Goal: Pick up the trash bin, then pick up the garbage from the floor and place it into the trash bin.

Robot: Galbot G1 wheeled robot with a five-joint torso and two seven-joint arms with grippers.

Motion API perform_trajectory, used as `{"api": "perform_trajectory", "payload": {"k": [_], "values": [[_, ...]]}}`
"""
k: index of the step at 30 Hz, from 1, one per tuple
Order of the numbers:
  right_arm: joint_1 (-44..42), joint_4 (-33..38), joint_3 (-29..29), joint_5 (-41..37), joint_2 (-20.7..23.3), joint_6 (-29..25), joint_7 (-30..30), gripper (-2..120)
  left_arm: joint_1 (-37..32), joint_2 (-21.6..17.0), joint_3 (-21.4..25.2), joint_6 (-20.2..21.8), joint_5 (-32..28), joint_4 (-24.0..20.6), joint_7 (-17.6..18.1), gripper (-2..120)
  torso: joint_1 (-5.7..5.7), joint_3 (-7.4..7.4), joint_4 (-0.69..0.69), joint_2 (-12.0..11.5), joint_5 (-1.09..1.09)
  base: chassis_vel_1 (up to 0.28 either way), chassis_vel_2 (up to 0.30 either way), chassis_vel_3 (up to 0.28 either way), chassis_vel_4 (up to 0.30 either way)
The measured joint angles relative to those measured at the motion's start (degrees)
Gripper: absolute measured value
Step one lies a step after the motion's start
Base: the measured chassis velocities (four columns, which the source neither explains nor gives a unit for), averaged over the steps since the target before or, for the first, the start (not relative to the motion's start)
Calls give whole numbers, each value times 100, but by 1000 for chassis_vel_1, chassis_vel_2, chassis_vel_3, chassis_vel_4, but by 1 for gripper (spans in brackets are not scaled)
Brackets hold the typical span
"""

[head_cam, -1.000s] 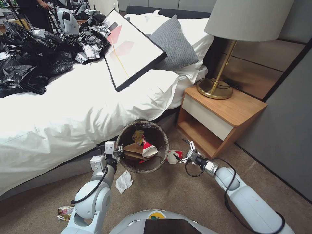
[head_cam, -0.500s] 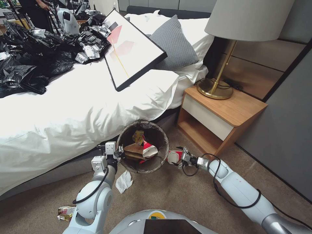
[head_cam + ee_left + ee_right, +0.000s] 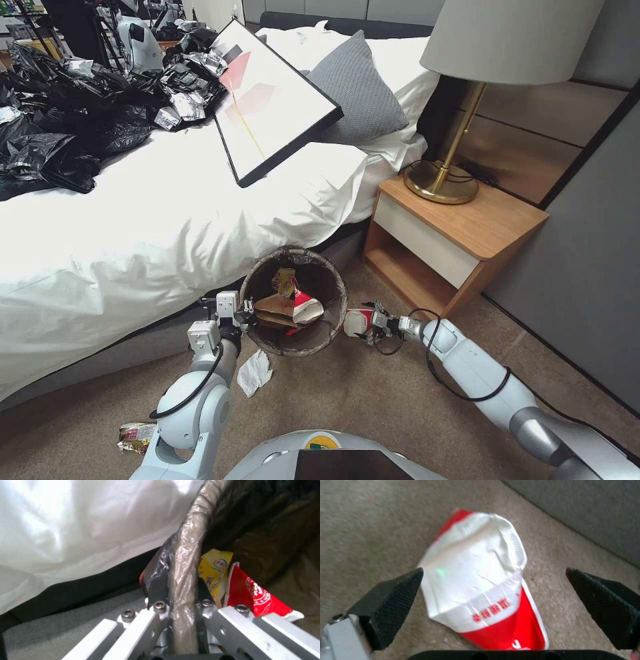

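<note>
Red-and-white wrapper lies flat on the carpet, just beside the trash bin on its right, between the spread pads of the right claw; claw released, nothing gripped. Bin sits by the bed; left claw clenched on its bag-lined rim.

Risk, judged: the wrapper is thin and flat, so the pads may close above it or drag it over the pile, and a light piece could slip out mid-lift.

Against the frame a second ago: right arm has reached further in, its claw now over the wrapper. Bin and left claw unchanged.
</note>
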State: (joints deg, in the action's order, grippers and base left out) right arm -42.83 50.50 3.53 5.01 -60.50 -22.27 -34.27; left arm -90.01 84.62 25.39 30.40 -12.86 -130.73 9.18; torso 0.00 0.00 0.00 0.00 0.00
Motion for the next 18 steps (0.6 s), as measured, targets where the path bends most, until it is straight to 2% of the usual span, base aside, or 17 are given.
{"api": "perform_trajectory", "payload": {"k": [10,16,18], "values": [[230,-359,-43,-123,-176,-80,44,100,-10,-5,-6,-11,12,36,0,0,0,-1,0,0,-1,0,0,0,0],[305,-639,-41,-193,-407,-169,58,78,-18,-7,-9,-11,15,37,1,0,0,-1,0,0,1,0,0,0,0],[313,-668,-41,-198,-440,-175,49,76,-22,-7,-9,-13,16,37,1,0,0,0,0,0,-1,0,0,0,0]]}}
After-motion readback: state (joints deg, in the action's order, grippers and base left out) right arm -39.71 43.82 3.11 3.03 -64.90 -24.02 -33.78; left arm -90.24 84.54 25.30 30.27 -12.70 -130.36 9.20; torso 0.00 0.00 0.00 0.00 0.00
